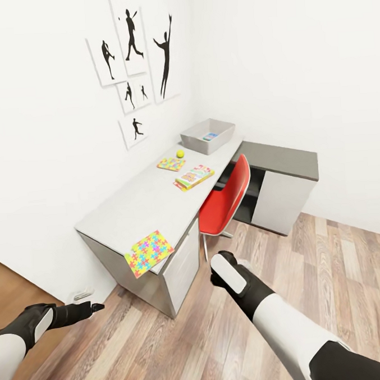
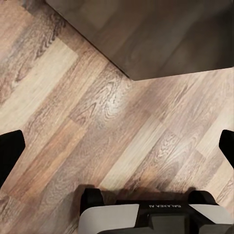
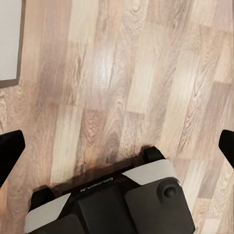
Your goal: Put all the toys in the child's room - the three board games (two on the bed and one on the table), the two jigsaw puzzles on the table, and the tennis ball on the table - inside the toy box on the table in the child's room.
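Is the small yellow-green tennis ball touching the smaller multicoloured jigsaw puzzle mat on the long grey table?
Cannot tell. In the head view the tennis ball sits right at the far edge of the smaller puzzle mat, and it is too small to show contact or a gap.

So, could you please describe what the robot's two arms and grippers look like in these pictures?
Both arms are white shells with black joint sections. The left arm ends in a black wrist with a white panel and a slim black gripper. The right arm has a black wrist bearing a white oval panel. The wrist views show black fingertips.
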Tool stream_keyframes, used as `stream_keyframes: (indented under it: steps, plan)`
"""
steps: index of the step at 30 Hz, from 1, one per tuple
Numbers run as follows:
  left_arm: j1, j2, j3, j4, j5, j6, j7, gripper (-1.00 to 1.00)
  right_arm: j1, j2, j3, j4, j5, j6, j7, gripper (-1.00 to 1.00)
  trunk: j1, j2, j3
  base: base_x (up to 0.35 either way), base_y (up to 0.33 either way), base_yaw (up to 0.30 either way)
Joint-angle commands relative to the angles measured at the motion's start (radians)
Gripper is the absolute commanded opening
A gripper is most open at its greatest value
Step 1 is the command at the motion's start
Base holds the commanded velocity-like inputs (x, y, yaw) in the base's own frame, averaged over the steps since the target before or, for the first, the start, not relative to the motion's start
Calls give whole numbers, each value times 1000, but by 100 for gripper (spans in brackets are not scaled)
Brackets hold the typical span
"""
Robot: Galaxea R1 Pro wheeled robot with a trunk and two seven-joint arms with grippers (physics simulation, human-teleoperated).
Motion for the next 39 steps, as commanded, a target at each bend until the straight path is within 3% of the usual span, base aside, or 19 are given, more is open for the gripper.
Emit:
stream_keyframes:
  steps: [1,21,25,39]
  plan:
    - [-1,0,6,0,6,10,0,100,7,0,6,7,-4,-8,-4,100,1,-2,0,0,0,60]
    - [-1,-17,6,0,5,12,1,100,34,-1,14,42,-1,-39,37,100,1,-2,33,0,0,62]
    - [-1,-28,6,1,6,13,0,100,34,-18,14,43,-1,-39,47,100,1,-2,40,0,0,62]
    - [0,-34,6,1,5,13,0,100,34,-34,16,83,-1,-37,97,100,1,-2,63,0,0,63]
